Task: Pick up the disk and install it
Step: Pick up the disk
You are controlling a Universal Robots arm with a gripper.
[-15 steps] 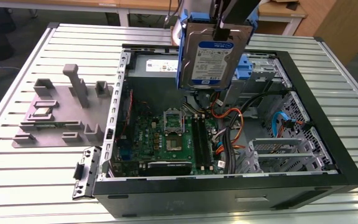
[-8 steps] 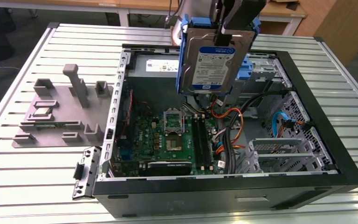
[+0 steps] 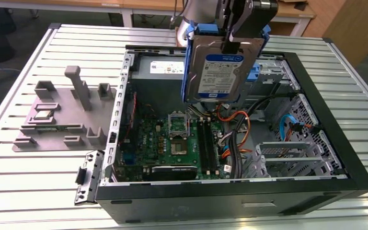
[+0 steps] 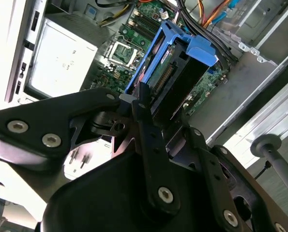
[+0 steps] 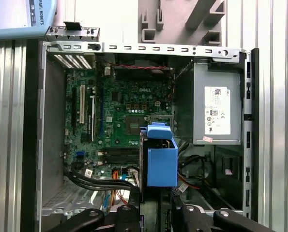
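The disk (image 3: 217, 72) is a silver hard drive with a white-and-blue label and a blue plastic frame. It hangs upright on edge above the open computer case (image 3: 235, 192), over the motherboard's far side. My gripper (image 3: 234, 44) is shut on its upper end, one black finger lying across the labelled face. In the second wrist view the disk (image 4: 178, 63) runs away from the gripper (image 4: 164, 121) toward the board. In the first wrist view the disk's blue frame (image 5: 161, 162) sits just beyond the gripper (image 5: 155, 209).
Inside the case lie the green motherboard (image 3: 171, 143), a grey power-supply box (image 5: 216, 111) with a white label, orange and black cables (image 3: 238, 132) and a metal drive cage (image 3: 293, 158). A grey holder fixture (image 3: 63, 110) stands on the slatted table (image 3: 37, 182) at the exterior view's left.
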